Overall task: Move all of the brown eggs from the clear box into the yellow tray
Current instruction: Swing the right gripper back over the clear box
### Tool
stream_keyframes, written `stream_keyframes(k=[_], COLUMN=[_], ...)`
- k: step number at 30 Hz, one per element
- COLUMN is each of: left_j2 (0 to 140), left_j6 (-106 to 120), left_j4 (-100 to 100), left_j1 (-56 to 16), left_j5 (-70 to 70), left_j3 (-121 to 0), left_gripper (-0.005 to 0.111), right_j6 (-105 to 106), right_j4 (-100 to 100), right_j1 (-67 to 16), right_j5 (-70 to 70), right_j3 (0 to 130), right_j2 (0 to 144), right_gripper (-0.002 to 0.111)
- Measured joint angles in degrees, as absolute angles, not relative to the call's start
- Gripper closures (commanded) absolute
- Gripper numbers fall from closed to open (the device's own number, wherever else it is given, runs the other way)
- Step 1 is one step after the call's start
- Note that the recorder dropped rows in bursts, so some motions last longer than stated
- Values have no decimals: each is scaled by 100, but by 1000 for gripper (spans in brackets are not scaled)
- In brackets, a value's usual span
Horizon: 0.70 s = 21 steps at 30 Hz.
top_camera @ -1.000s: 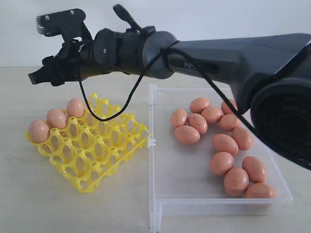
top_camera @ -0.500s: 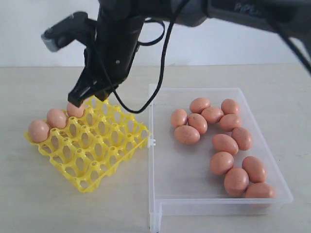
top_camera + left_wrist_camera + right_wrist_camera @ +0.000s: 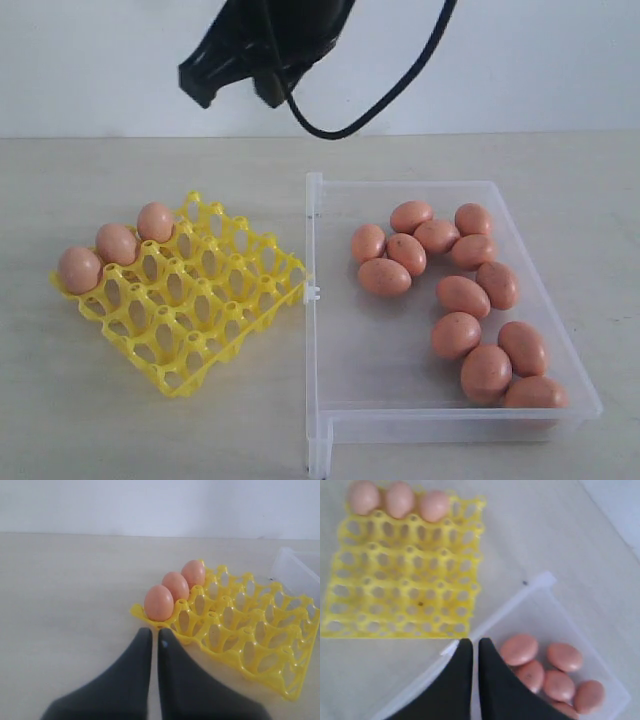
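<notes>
While my right tool (image 3: pixel 471 642) hangs clenched and empty, I aim for a brown egg (image 3: pixel 384 277) in the clear box (image 3: pixel 380 360). It must open first.

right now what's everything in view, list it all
brown speckled oval eggs in the tray: three, orange-brown, one row along the tray edge away from the box
brown eggs in the box: thirteen, orange-brown, loose on its floor, mostly toward its right side
yellow plastic lattice egg tray: one, bright yellow, left of the box
clear shallow rectangular plastic box: one, transparent, right of the tray
pale tabletop: one, beige, under everything
black cable: one, looping down from the arm at the top
left pincer: one, dark, shut, empty, near the tray's corner
right pincer: one, dark, shut, empty, above the box's edge
</notes>
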<state>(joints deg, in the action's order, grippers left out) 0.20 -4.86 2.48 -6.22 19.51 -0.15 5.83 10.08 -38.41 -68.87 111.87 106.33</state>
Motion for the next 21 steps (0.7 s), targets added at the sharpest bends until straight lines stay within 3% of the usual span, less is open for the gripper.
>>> stream_keyframes(k=[7,15,21], left_j2=[20,20,20], left_j6=[-486,-486,-486], left_j4=[248,248,248], left_j1=[-622,-622,-632], left_j5=[1951,1951,1951], left_j3=[-15,-15,-15], left_gripper=[103,103,103], right_j6=[-296,-1898,-3382], right_j4=[2532,4318,5172], right_j1=[-3832,-3832,-3791], right_j5=[-6953,-6892,-5229], right_j3=[10448,8081,6303], right_j2=[10331,9088,7883], right_gripper=[109,109,109])
